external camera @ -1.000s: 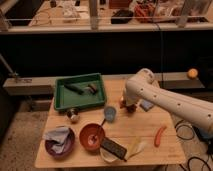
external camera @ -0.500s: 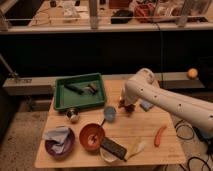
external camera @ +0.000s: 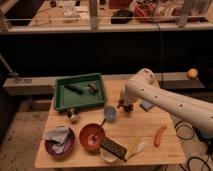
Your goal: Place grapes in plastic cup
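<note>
Gripper (external camera: 122, 104) low over table (external camera: 150, 152), tucked under white arm (external camera: 167, 101), fingers pinched together. Grapes (external camera: 120, 107) = dark clump right at its tips; held or not, can't tell. Plastic cup (external camera: 110, 113) just left, upright, nothing between. Blue pad (external camera: 146, 105) just right of gripper. Green tray (external camera: 80, 92) behind cup, brown bowl (external camera: 92, 136) in front. Sausage thing (external camera: 160, 135) well off right. Versus a second ago: gripper and grapes slightly left, toward the cup.

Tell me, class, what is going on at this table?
A white robot arm reaches over the wooden table. Its claw, shut, sits just right of the light-blue plastic cup, gripping what looks like the dark grapes. The grapes are not in the cup yet.
</note>
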Robot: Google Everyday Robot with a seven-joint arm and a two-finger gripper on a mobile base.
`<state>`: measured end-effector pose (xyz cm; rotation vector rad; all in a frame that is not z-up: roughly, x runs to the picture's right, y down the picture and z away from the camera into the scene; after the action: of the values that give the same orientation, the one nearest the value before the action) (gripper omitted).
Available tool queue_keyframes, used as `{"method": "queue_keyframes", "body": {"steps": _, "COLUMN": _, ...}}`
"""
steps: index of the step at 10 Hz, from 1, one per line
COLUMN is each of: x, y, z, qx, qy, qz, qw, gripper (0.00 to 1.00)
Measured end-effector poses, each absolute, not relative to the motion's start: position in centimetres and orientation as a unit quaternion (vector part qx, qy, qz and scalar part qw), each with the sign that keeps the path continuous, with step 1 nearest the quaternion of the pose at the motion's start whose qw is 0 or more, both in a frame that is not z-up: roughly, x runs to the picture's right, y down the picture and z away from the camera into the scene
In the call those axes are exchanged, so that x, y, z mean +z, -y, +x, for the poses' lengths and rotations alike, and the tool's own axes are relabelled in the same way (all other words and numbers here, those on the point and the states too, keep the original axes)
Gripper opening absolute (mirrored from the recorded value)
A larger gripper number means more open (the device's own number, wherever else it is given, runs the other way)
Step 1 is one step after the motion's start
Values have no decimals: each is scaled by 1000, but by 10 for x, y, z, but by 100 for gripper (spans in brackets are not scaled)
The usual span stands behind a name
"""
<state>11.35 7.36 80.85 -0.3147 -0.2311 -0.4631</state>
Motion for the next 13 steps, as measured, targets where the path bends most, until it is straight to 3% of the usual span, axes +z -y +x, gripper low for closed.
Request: {"method": "queue_keyframes", "body": {"steps": 13, "x": 793, "y": -58, "z": 101, "qx": -271, "qy": 171, "qz": -120, "qw": 940, "gripper": 0}}
